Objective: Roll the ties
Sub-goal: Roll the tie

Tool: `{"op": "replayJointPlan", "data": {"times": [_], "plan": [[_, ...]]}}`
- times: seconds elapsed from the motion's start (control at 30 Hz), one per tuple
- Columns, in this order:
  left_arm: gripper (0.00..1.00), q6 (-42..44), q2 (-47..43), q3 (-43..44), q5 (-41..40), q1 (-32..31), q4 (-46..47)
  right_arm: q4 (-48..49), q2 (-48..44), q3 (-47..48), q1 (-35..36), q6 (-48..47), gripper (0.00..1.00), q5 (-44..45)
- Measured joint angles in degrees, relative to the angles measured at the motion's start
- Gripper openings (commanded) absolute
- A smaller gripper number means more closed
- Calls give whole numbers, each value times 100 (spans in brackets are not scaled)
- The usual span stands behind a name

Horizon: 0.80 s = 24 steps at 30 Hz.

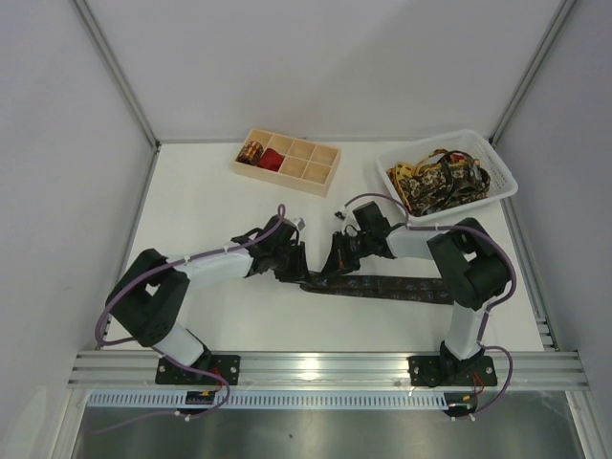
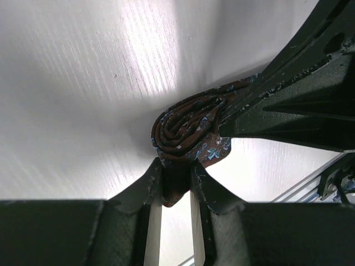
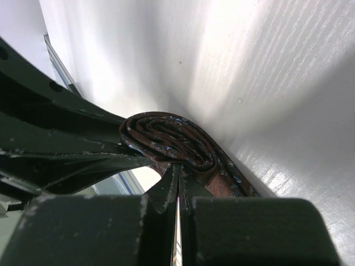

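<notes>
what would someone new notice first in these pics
A dark tie lies across the middle of the table, its left end wound into a coil pinched by the left gripper and right gripper. Far right, a white basket is heaped with patterned ties.

A white table (image 1: 201, 210) carried a wooden tray (image 1: 316, 173) and a white basket (image 1: 504, 178) at the back, with a dark tie (image 1: 402, 287) stretched flat nearer the front.
</notes>
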Motion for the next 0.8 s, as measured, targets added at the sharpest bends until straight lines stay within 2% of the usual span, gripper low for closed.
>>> {"op": "replayJointPlan", "data": {"times": [0.2, 0.47, 0.8], "plan": [[20, 153, 0, 304, -216, -170, -511, 55, 28, 0, 79, 105, 0, 44], [21, 271, 92, 715, -356, -439, -951, 55, -2, -52, 101, 179, 0, 81], [22, 275, 278, 1062, -439, -726, -1309, 254, -387, -535, 111, 297, 0, 219]]}}
